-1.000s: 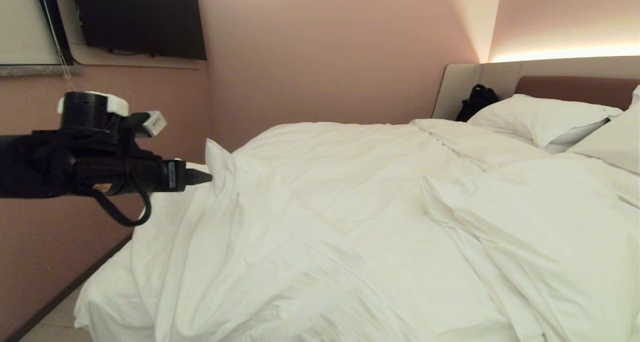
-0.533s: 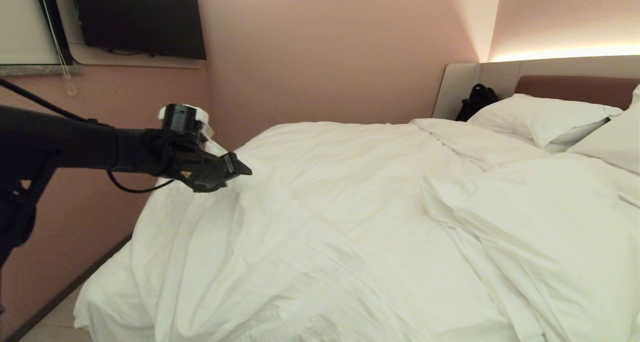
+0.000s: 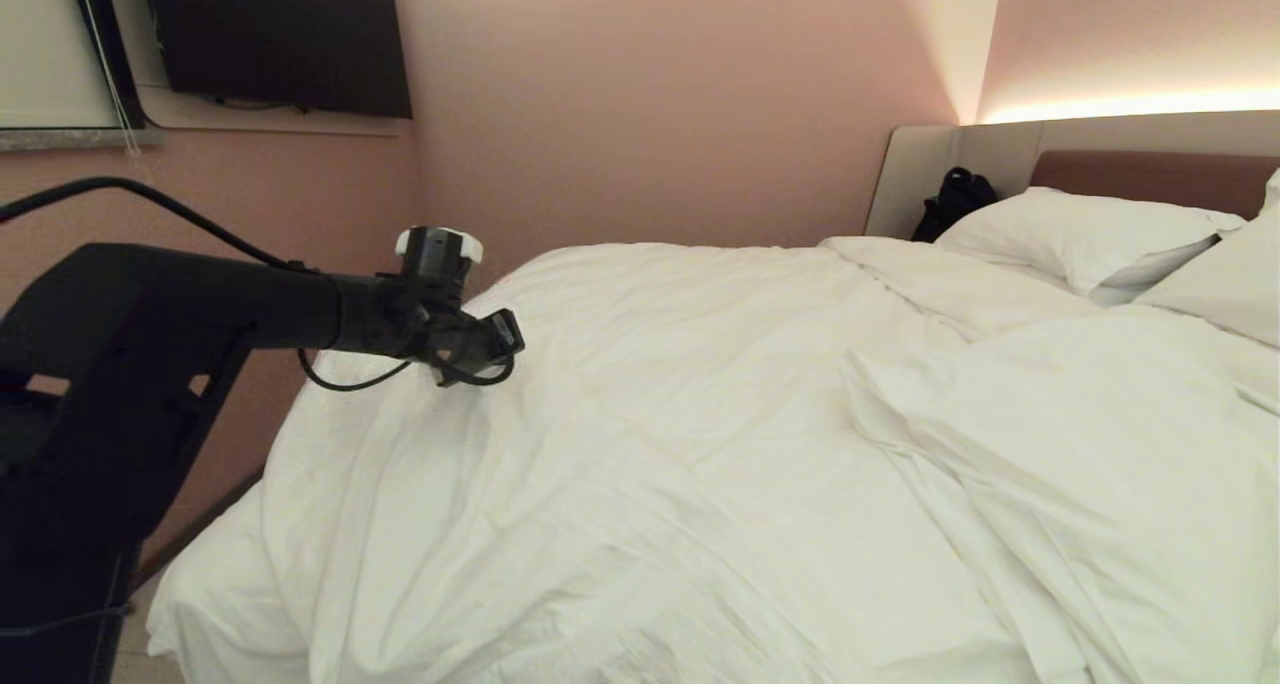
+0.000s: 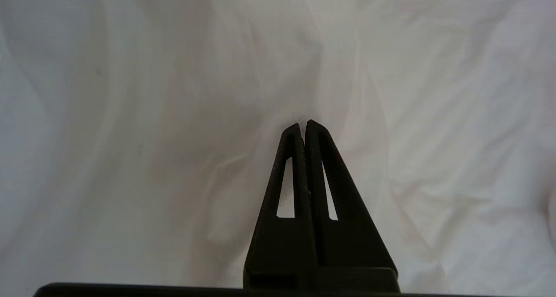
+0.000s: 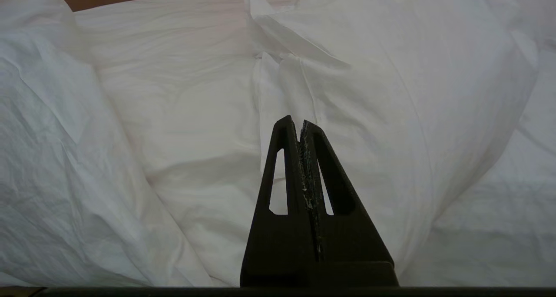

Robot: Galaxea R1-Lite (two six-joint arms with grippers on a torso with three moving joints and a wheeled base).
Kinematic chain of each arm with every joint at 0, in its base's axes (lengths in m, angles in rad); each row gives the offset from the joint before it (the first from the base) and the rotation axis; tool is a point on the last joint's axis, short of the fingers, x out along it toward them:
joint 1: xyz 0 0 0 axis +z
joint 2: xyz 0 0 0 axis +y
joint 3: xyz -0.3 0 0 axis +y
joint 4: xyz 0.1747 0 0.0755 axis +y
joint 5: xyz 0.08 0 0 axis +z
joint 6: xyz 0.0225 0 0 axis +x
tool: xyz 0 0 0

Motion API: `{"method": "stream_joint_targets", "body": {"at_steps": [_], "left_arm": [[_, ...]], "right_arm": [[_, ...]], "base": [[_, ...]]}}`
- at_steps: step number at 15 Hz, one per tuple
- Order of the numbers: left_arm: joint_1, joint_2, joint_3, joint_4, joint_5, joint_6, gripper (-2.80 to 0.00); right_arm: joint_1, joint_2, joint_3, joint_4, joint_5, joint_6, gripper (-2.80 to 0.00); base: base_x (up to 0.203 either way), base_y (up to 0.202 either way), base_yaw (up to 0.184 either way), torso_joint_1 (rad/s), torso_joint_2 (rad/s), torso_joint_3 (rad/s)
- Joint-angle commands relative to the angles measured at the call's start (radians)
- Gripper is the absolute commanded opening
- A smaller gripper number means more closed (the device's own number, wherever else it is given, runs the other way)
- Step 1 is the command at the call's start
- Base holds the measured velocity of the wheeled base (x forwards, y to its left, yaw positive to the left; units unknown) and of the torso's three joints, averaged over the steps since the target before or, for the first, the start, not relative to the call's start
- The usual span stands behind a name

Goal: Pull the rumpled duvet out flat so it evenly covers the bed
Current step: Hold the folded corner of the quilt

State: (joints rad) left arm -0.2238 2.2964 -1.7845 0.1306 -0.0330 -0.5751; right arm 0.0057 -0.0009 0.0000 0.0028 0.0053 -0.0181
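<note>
Duvet [image 3: 700,414] lies heaped across the bed [image 3: 200,604] in the head view, bunched into ridges toward the pillows [image 3: 1080,234] at the headboard [image 3: 1150,179] and sagging over the near left corner, so it does not yet cover the mattress evenly. At its far left edge the left hand [image 3: 505,339] reaches in low from the left on a long black arm, its tip down at the cloth; that edge is probably chosen because a pull from there would draw the folds outward. A dark bag [image 3: 950,204] sits by the headboard surround, well clear of the work.

From the left wrist, the fingers [image 4: 295,158] are pressed together with their tips against a soft crease of white cover; whether fabric is actually caught between them I cannot tell.

From the right wrist, the right hand [image 5: 302,125] is also pressed together and pinches nothing, pointing at rumpled duvet folds, seemingly parked while the other arm works.
</note>
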Motion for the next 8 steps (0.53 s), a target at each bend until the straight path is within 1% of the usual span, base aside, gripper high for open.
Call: {"method": "stream_joint_targets", "body": {"at_steps": [1, 3, 5, 6, 8], "left_arm": [[-0.019, 0.038, -0.021, 0.000, 0.007, -0.008, -2.80], [-0.025, 0.037, -0.027, -0.002, 0.007, -0.008, -2.80], [-0.029, 0.034, -0.033, -0.003, 0.029, -0.019, -2.80], [-0.032, 0.034, -0.038, -0.005, 0.055, -0.036, -2.80], [-0.039, 0.045, -0.061, -0.006, 0.127, -0.046, -2.80]], "right_arm": [[0.000, 0.001, 0.000, 0.000, -0.001, 0.000, -2.80], [0.000, 0.001, 0.000, 0.000, -0.001, 0.000, -2.80], [0.000, 0.001, 0.000, 0.000, 0.001, 0.000, -2.80], [0.000, 0.001, 0.000, 0.000, 0.001, 0.000, -2.80], [0.000, 0.001, 0.000, 0.000, -0.001, 0.000, -2.80]], "base": [[0.000, 0.000, 0.000, 0.000, 0.00, 0.000], [0.000, 0.000, 0.000, 0.000, 0.00, 0.000], [0.000, 0.000, 0.000, 0.000, 0.00, 0.000], [0.000, 0.000, 0.000, 0.000, 0.00, 0.000], [0.000, 0.000, 0.000, 0.000, 0.00, 0.000]]}}
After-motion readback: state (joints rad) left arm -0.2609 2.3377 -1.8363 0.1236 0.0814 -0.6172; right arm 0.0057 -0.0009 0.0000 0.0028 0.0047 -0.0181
